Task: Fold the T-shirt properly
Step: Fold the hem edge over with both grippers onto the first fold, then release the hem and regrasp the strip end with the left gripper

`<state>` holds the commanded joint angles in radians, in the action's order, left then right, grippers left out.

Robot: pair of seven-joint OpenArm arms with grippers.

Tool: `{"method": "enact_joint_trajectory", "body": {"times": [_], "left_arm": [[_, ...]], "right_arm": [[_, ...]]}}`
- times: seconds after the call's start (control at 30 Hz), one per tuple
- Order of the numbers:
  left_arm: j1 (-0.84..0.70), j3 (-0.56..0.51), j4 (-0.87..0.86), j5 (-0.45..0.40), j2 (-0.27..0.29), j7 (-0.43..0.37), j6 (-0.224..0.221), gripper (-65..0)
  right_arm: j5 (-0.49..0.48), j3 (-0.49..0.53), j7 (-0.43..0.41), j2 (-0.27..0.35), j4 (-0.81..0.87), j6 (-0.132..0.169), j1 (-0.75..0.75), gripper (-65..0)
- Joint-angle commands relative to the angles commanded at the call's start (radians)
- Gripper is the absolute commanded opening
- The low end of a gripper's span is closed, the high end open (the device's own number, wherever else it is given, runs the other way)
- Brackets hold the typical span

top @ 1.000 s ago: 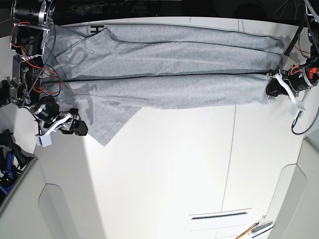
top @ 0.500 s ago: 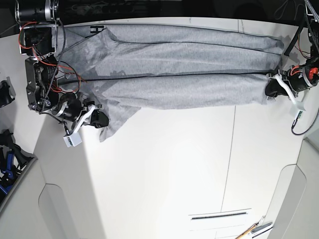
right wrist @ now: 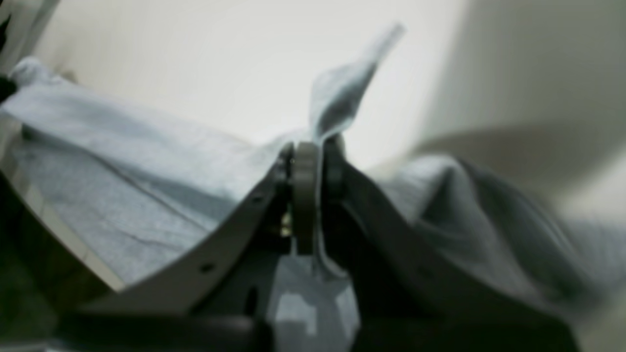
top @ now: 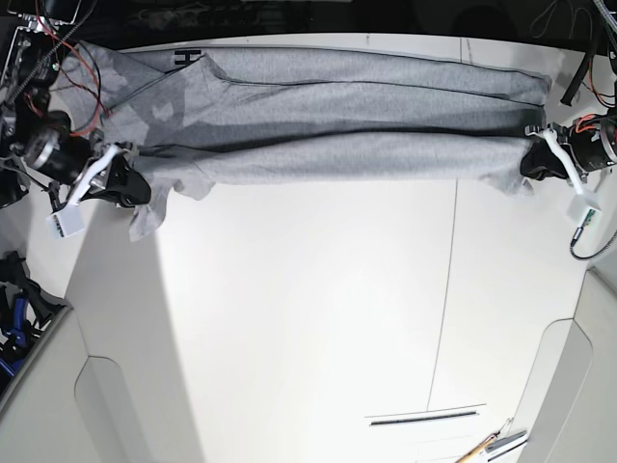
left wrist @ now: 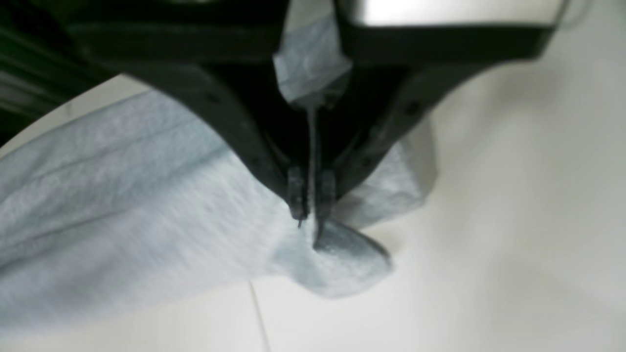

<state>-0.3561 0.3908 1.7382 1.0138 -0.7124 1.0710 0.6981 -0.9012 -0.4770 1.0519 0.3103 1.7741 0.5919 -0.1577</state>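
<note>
Left gripper [left wrist: 309, 220], centre of the left wrist view: jaws pressed together on a thin fold of the T-shirt [left wrist: 122, 205], with a small corner of grey cloth sticking out below the tips. In the base view, same gripper [top: 536, 160] at the right edge of the frame, holding the end of the long grey band.

Right gripper [right wrist: 307, 161], centre of the right wrist view: jaws also closed, a peak of cloth [right wrist: 342, 98] standing up between them and pointing to the upper right. In the base view, this gripper [top: 123, 183] at the left edge, with a small flap hanging just below it.

T-shirt [top: 337, 121] stretched as a long narrow band across the upper part of the base view, on the white table [top: 318, 318], its near edge held up taut between the two grippers. Two layers visible, with a dark seam line along the middle.

Progress, as a judgement: lengthwise fold seemingly made or nearly made, both ends pinched and not yet released. Probably left: laying the edge down neatly, tucking the loose flap at the left, then folding the band across its length.

Containers: none visible in any view. Only some blue and black items at the lower left edge of the base view, and some small items at the lower right edge, too small to name.
</note>
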Motion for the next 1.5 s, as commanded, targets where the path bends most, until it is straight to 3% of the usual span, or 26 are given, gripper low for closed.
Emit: {"method": "enact_joint_trajectory", "body": {"times": [0.1, 0.27, 0.37, 0.5, 0.6, 0.63, 0.67, 0.83, 0.97, 1.03, 1.1, 1.13, 1.2, 1.3, 1.33, 1.5], "left_arm": [[-0.035, 0.024, 0.000, 0.040, 0.000, 0.003, 0.000, -65.0], [-0.067, 0.024, 0.000, 0.045, 0.000, 0.019, 0.000, -64.8], [-0.088, 0.024, 0.000, 0.044, 0.002, 0.027, 0.000, -55.7], [-0.099, 0.024, 0.000, 0.037, 0.018, 0.030, 0.000, -42.2], [-0.099, 0.024, 0.000, 0.028, 0.035, 0.031, -0.001, -39.5], [-0.099, 0.024, 0.000, 0.017, 0.037, 0.031, -0.007, -39.5], [-0.099, 0.024, 0.000, 0.008, 0.036, 0.031, -0.007, -39.5], [-0.099, 0.098, 0.000, 0.015, 0.037, 0.031, -0.007, -39.5], [-0.099, 0.194, 0.000, 0.079, 0.076, 0.057, -0.007, -39.5], [-0.099, 0.221, 0.000, 0.087, 0.106, 0.061, -0.006, -39.5], [-0.099, 0.253, 0.000, 0.071, 0.142, 0.045, -0.006, -39.5], [-0.099, 0.265, 0.000, 0.071, 0.156, 0.040, -0.006, -39.4], [-0.107, 0.266, 0.000, 0.064, 0.171, 0.039, -0.006, -37.6], [-0.150, 0.266, -0.001, 0.065, 0.190, 0.004, -0.006, -24.4], [-0.168, 0.266, -0.001, 0.064, 0.193, -0.013, -0.006, -22.8], [-0.218, 0.266, -0.003, -0.003, 0.195, -0.101, -0.006, -22.8]], "right_arm": [[-0.027, -0.052, 0.000, 0.000, 0.094, 0.000, -0.098, -65.0], [-0.014, -0.057, 0.000, -0.003, 0.132, 0.000, -0.188, -65.0], [-0.005, -0.057, -0.001, -0.004, 0.131, 0.000, -0.225, -65.0], [0.080, -0.057, -0.031, -0.015, 0.127, -0.002, -0.237, -64.0], [0.118, -0.057, -0.031, -0.014, 0.119, -0.005, -0.237, -35.2], [0.125, -0.057, -0.031, -0.014, 0.118, -0.005, -0.237, -29.8], [0.127, -0.058, -0.031, -0.013, 0.118, -0.005, -0.236, -28.7], [0.124, -0.095, -0.031, -0.014, 0.118, -0.012, -0.236, -28.8], [0.079, -0.142, -0.045, -0.014, 0.118, -0.012, -0.231, -30.2], [0.082, -0.141, -0.072, -0.015, 0.118, -0.011, -0.231, -42.4], [0.082, -0.132, -0.077, -0.014, 0.118, -0.011, -0.231, -63.5], [0.082, -0.127, -0.083, -0.014, 0.118, -0.011, -0.231, -65.0], [0.083, -0.124, -0.084, -0.014, 0.118, -0.011, -0.231, -65.0], [0.095, -0.124, -0.086, -0.014, 0.115, -0.011, -0.231, -65.0], [0.094, -0.124, -0.088, -0.014, 0.113, -0.011, -0.231, -65.0], [0.093, -0.124, -0.117, -0.014, 0.091, -0.011, -0.230, -65.0]]}}
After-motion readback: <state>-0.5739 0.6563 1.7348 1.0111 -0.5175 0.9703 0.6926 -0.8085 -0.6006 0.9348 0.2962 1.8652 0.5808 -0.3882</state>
